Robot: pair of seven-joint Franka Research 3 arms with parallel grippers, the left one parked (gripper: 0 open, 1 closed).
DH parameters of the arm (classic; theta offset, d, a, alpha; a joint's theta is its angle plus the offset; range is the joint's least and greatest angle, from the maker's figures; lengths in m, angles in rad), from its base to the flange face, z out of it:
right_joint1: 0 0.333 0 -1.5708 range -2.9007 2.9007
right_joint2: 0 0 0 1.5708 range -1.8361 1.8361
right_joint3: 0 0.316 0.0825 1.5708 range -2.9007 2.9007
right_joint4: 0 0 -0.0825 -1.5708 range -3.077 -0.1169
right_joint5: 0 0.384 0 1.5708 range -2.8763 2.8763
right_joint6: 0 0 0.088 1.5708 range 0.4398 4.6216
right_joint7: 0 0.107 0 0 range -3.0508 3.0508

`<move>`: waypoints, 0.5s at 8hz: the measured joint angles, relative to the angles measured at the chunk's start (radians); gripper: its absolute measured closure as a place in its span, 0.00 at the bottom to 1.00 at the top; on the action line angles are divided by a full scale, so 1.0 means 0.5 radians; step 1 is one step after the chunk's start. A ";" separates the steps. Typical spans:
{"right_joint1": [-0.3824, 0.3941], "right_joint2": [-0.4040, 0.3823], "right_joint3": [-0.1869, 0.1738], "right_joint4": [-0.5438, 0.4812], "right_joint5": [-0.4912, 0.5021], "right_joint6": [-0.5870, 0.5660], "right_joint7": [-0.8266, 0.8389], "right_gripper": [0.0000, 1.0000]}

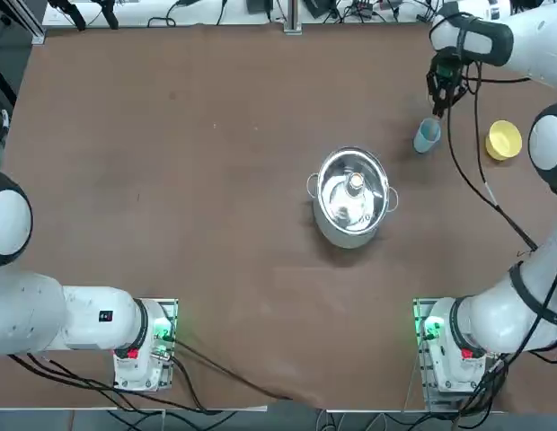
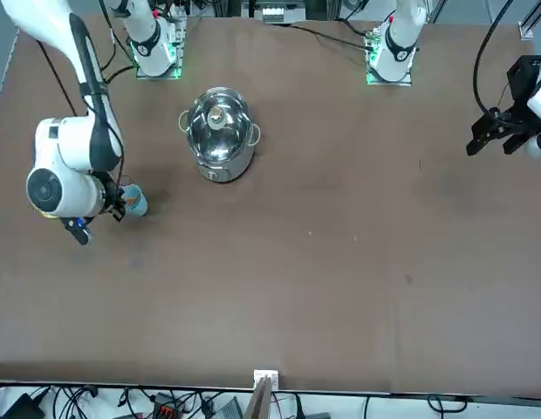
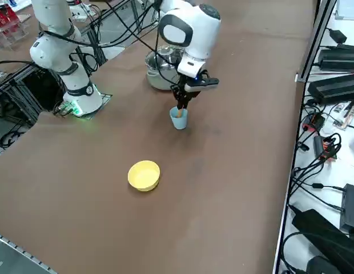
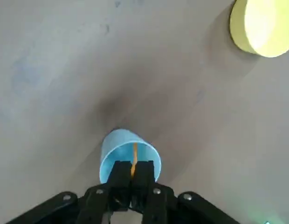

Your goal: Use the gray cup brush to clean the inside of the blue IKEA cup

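Note:
The blue IKEA cup stands upright on the brown table, also visible in the top view, front view and side view. My right gripper hangs directly over its rim, shut on the cup brush. The brush's orange handle sticks out from between the fingers and points down into the cup; its lower end is hidden inside. From the side, the gripper sits just above the cup with the orange stick dipping into it.
A small yellow bowl lies near the cup toward the table's right edge, also seen in the side view. A steel pot stands at the table's middle, left of the cup.

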 joint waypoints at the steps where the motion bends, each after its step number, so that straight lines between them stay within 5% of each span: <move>1: -0.007 -0.002 -0.002 0.004 0.000 0.018 0.000 0.96; 4: -0.008 -0.002 0.006 0.035 0.006 0.072 0.004 0.96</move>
